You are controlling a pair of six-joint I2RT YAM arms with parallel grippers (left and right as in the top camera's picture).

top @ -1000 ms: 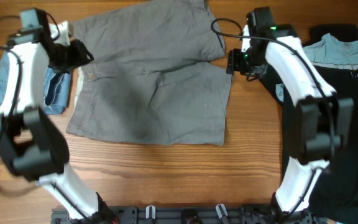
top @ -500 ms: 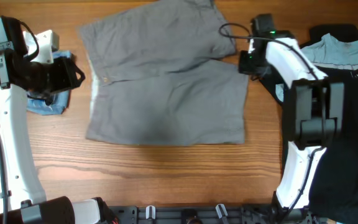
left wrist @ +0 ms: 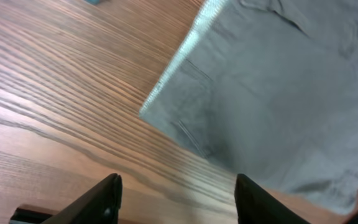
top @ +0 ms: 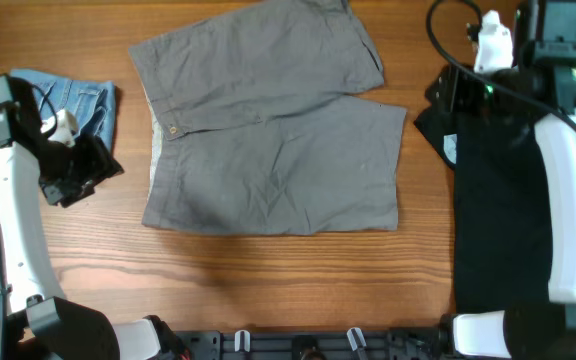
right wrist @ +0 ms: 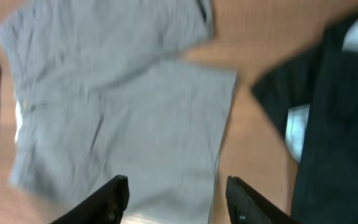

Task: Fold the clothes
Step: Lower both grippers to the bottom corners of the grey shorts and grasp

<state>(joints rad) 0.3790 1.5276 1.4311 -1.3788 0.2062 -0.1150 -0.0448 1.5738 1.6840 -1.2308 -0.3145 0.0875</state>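
The grey pants [top: 273, 140] lie spread flat in the middle of the table, waistband on the left, legs pointing right. They also show in the left wrist view [left wrist: 278, 81] and the right wrist view [right wrist: 123, 106]. My left gripper [top: 93, 175] is open and empty, left of the waistband over bare wood [left wrist: 176, 199]. My right gripper [top: 443, 92] is open and empty, raised to the right of the pant legs [right wrist: 176, 199].
Light-blue denim shorts [top: 68, 100] lie at the far left behind my left arm. A black garment [top: 503, 200] lies along the right side, partly under my right arm. The wooden table [top: 268, 280] runs in front of the pants.
Both arms have pulled away from the pants, the left toward the front left, the right up and to the right. The pants now lie still and flat.
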